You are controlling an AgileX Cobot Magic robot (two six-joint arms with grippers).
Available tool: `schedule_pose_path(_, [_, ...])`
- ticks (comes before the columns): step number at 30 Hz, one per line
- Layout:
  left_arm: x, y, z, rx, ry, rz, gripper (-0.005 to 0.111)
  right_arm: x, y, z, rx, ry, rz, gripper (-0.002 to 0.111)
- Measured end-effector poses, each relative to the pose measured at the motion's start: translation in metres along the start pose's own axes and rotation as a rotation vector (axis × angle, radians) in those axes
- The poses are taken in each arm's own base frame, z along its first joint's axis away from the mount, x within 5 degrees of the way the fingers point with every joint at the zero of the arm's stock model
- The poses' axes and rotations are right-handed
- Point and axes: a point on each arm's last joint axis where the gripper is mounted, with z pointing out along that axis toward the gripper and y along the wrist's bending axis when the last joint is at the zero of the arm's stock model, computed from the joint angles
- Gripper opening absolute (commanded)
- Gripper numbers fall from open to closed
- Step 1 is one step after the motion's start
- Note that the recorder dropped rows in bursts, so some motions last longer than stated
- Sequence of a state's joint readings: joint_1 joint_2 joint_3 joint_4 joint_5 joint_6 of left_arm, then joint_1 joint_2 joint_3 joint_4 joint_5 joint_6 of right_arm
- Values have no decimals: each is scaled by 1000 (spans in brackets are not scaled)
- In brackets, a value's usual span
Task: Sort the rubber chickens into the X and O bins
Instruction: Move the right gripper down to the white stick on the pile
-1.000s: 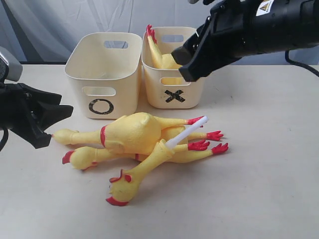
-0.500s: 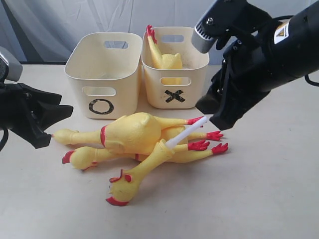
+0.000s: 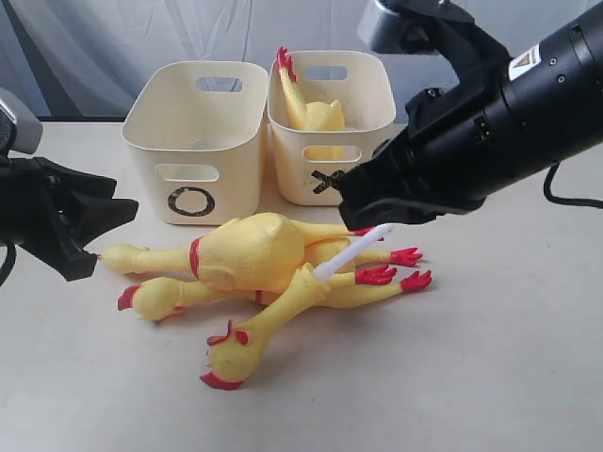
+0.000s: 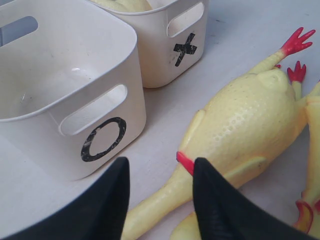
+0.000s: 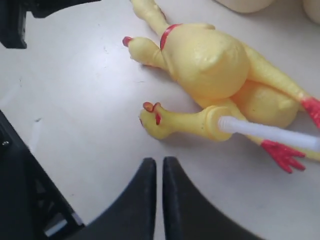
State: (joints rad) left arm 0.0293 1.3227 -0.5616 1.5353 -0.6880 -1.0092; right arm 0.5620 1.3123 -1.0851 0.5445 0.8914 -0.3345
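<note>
Three yellow rubber chickens lie piled on the table in front of the bins. The front one has a white tube sticking out of its body. Another chicken lies in the X bin; the O bin holds no chicken that I can see. My left gripper hovers open, left of the chickens' heads, with one chicken's neck below its jaws. My right gripper is shut on nothing, in front of the X bin and above the red feet.
The two bins stand side by side at the back of the pale table. A grey curtain hangs behind them. My right arm partly covers the X mark.
My right gripper has swung from above the X bin down to in front of it, over the chickens' feet, and its jaws have closed. The left gripper and the chickens have not moved.
</note>
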Motion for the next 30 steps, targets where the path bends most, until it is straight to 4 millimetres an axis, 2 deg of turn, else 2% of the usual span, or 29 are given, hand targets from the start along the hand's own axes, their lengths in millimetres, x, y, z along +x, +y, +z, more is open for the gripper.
schedule_pose_path(4, [0, 0, 0, 0, 0, 0, 40, 3, -1, 1, -1, 15, 112, -1])
schedule_pose_path(11, [0, 0, 0, 2, -1, 0, 40, 30, -9, 21, -5, 67, 233, -1])
schedule_pose_path(17, [0, 0, 0, 2, -1, 0, 40, 55, -19, 36, -8, -98, 443, -1])
schedule_pose_path(23, [0, 0, 0, 2, -1, 0, 40, 79, -39, 49, 88, -237, 596, -1])
schedule_pose_path(30, [0, 0, 0, 3, 0, 1, 40, 77, -48, 48, 143, -348, 644, -1])
